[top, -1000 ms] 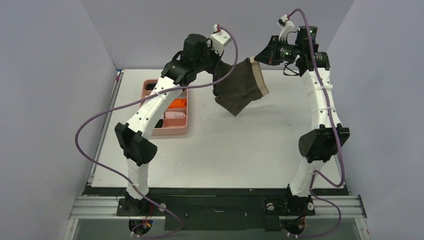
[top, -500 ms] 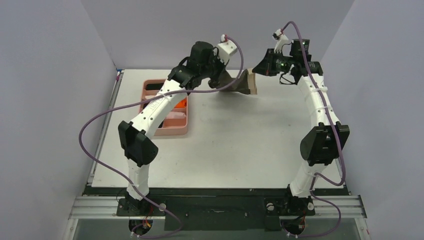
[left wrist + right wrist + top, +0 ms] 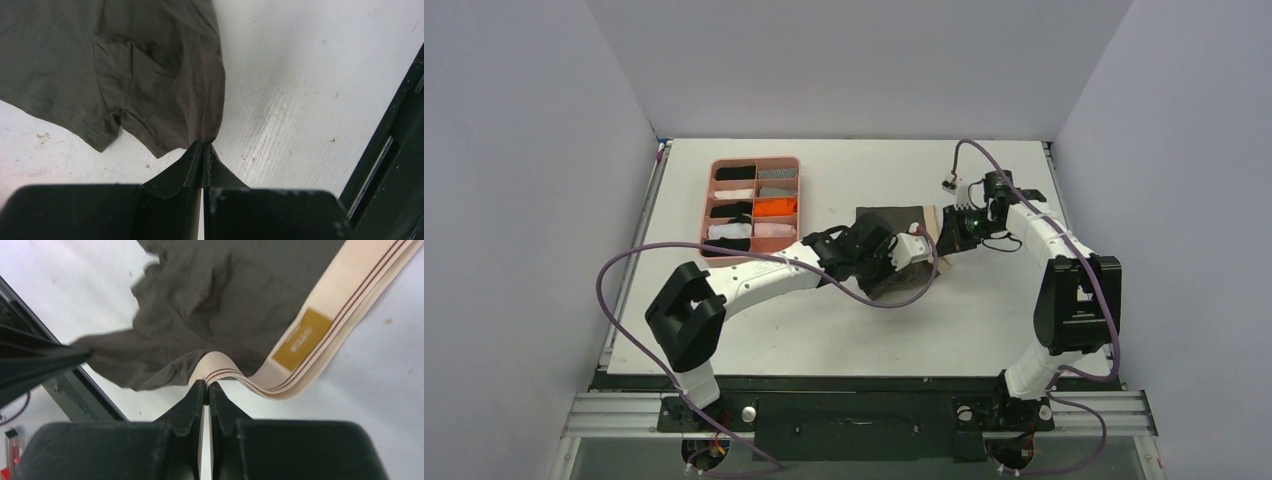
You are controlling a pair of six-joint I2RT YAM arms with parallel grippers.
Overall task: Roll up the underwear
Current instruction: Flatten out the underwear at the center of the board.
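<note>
Wrist views showed left gripper (image 3: pixel 203 146) pinched shut on the underwear (image 3: pixel 75 55) hem, right gripper (image 3: pixel 206 385) likewise on its waistband (image 3: pixel 350 275); even outward tension was advisable to flatten it before release.

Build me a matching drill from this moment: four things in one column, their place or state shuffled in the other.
Column one:
1. left claw
2. right claw
3. pink tray
4. gold label

Column two:
A. sits on the beige waistband
B. shut on the dark cloth of the underwear
C. holds small rolled cloths
D. shut on the waistband's edge

Pairs: 1-B, 2-D, 3-C, 4-A
</note>
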